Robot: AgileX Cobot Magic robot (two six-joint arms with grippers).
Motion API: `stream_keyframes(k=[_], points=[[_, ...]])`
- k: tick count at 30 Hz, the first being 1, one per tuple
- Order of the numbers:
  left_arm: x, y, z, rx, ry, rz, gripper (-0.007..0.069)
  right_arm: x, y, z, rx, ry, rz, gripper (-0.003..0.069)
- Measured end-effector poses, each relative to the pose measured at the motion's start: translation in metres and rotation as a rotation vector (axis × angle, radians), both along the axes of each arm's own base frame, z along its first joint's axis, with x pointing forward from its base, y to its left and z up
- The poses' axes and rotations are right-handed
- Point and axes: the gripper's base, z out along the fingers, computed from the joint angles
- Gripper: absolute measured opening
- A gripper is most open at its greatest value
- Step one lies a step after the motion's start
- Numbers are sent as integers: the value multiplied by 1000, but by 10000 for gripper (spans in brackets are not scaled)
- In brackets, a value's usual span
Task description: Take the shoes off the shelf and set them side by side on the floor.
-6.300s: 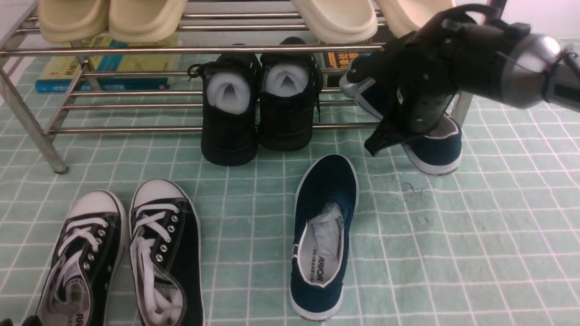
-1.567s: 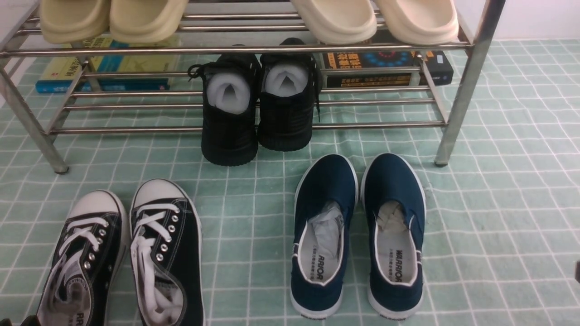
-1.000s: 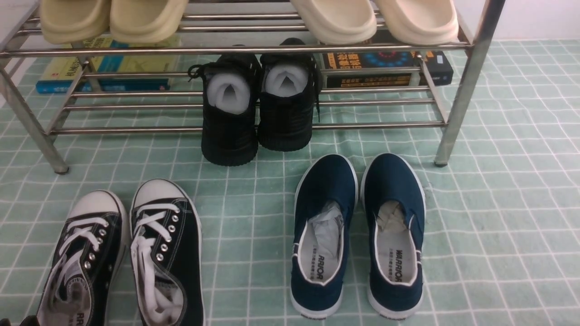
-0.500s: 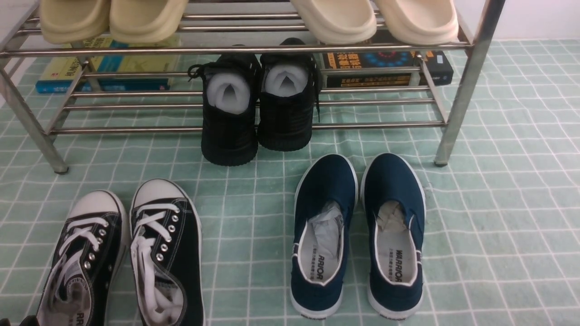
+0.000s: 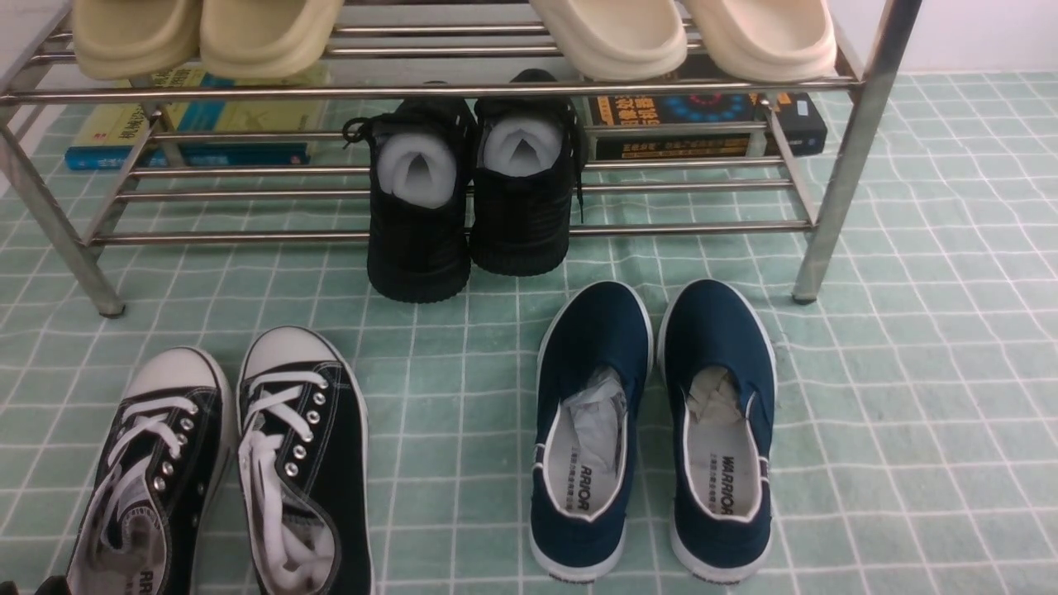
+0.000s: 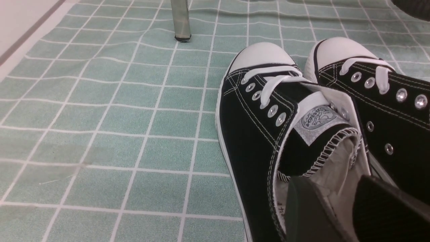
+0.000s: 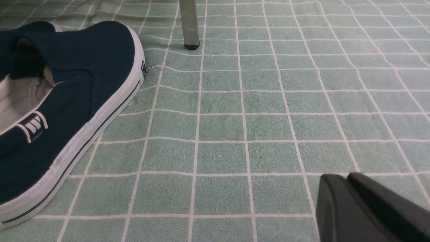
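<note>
Two navy shoes, one [image 5: 588, 430] beside the other [image 5: 721, 430], stand side by side on the green gridded floor [image 5: 909, 397], toes toward the shelf [image 5: 248, 91]. The right wrist view shows the outer shoe [image 7: 67, 101] and a shelf leg [image 7: 189, 23]. My right gripper [image 7: 346, 176] hangs low over bare floor, well to the side of that shoe, shut with nothing in it. My left gripper [image 6: 331, 181] is open above the mouth of a black lace-up sneaker [image 6: 262, 134], holding nothing. Neither arm reaches into the front view.
A pair of black lace-up sneakers [image 5: 302, 463] lies on the floor at front left. All-black shoes [image 5: 417, 207] lean off the shelf's lower tier. Beige slippers [image 5: 612, 33] sit on the top tier. Books [image 5: 190, 124] lie behind the shelf.
Six seconds ago my right gripper held the second navy shoe at the shelf. It now stands beside the first, and the arm has left the front view. Nothing moved in the last second.
</note>
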Motion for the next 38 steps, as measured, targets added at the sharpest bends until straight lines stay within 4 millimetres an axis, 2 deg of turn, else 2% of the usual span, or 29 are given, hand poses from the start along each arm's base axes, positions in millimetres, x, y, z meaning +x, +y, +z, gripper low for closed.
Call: stream_keyframes(k=[38], points=[[0,0,0,0,0,0,242,0,0,0,0,0,0,96]])
